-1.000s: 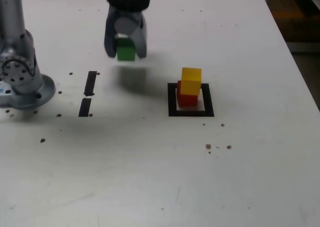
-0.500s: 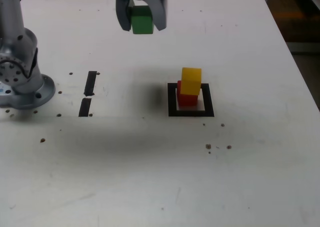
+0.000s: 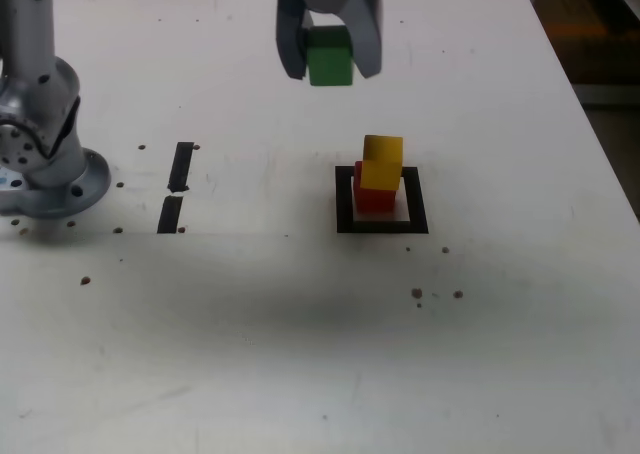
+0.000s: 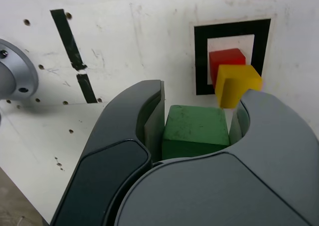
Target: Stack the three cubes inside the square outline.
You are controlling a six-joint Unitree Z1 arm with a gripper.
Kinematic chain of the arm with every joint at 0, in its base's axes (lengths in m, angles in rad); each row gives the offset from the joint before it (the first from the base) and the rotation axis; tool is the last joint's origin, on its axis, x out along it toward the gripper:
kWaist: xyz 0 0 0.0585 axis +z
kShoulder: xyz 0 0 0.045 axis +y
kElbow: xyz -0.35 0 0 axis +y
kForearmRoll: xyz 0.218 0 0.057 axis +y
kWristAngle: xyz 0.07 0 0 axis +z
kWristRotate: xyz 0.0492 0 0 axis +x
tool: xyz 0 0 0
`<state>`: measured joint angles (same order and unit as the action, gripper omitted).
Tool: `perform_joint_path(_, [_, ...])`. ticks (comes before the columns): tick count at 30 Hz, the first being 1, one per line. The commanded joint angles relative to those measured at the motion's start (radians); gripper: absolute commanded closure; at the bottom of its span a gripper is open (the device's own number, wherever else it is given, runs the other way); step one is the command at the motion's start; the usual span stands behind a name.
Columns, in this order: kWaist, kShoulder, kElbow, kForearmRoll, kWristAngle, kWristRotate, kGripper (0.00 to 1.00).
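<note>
Jaws clamped on green cube (image 3: 330,64); yellow cube (image 3: 381,163) hides most of red cube (image 3: 376,200).

— Arm (image 3: 30,84) cut off at the exterior view's top edge; gripper (image 3: 330,59) body likewise.
— Red cube (image 3: 375,196) mostly hidden behind yellow cube (image 3: 382,162). In the wrist view, green cube (image 4: 194,129) sides covered by jaws, lower part hidden.

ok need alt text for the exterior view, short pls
A gripper holds a green cube in the air above a white table. Below, a yellow cube sits on a red cube inside a black square outline.
</note>
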<state>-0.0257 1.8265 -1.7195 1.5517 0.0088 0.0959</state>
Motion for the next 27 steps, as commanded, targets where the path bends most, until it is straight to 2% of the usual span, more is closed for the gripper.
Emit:
perform_joint_path(1, [-0.012, 0.015, -0.012, 0.005, -0.005, -0.008, 0.86])
perform_joint_path(14, [-0.060, 0.104, -0.023, -0.029, -0.012, -0.054, 0.85])
perform_joint_path(27, [-0.060, 0.153, -0.016, -0.130, 0.001, -0.066, 0.84])
